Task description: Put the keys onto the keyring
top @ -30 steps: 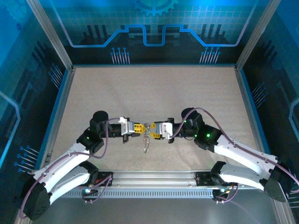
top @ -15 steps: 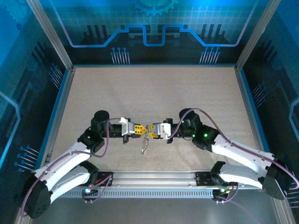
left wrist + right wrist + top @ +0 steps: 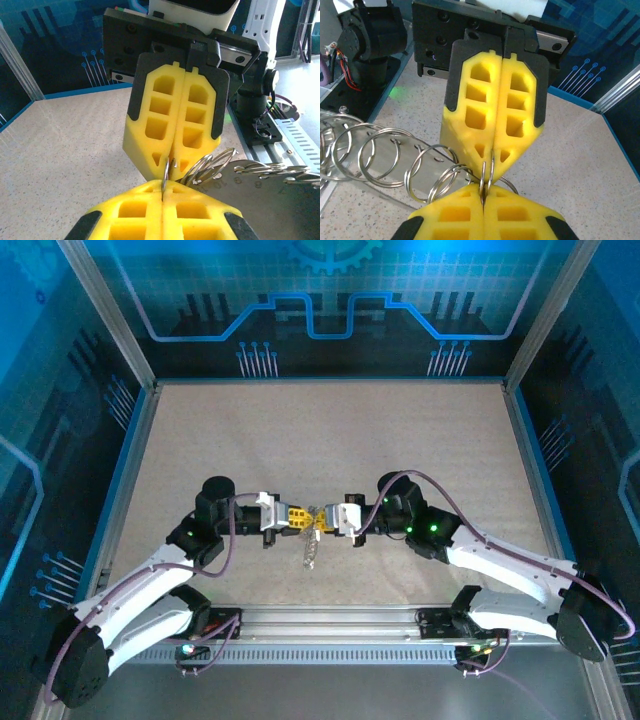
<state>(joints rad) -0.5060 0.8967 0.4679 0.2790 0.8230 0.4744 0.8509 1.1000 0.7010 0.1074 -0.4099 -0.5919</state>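
The right tool [image 3: 333, 519] is finishing its closing. A second ago its jaws were standing slightly apart; now it is clenching the keyring [image 3: 311, 546] from 3 o'clock, having slid closer to the centre. The left tool [image 3: 298, 519] is clenching the same ring from 9 o'clock, tip to tip with its partner. The chain of rings is trailing toward 6 o'clock over the tabletop [image 3: 400, 440]. With both sides pinched, the ring is probably being readied for prying open.
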